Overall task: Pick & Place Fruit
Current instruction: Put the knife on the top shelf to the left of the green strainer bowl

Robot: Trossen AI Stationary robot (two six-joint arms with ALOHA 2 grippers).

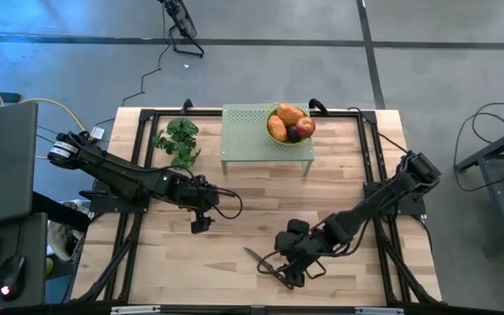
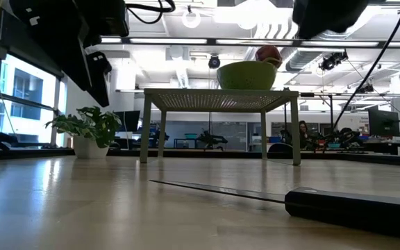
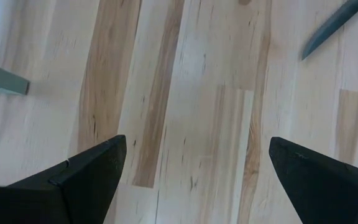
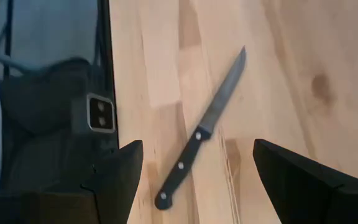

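Note:
The fruit [image 1: 289, 124], orange oblong pieces and a red apple, lies in a green bowl [image 2: 247, 75] on a small green perforated stand [image 1: 243, 144] at the table's far middle. The apple [image 2: 268, 54] shows above the bowl's rim. My left gripper [image 3: 197, 168] hangs open over bare wood left of the table's middle [image 1: 202, 223]. My right gripper [image 4: 197, 180] is open above the near middle [image 1: 289, 273], over a black-handled knife [image 4: 201, 134] that lies flat on the table. Both grippers hold nothing.
A green leafy bunch [image 1: 179, 140] stands at the far left beside the stand. The knife's handle [image 2: 353, 205] lies near the table's front edge, and its blade tip [image 3: 331, 28] points toward the left arm. Black frame rails [image 1: 370, 157] run along the table's sides.

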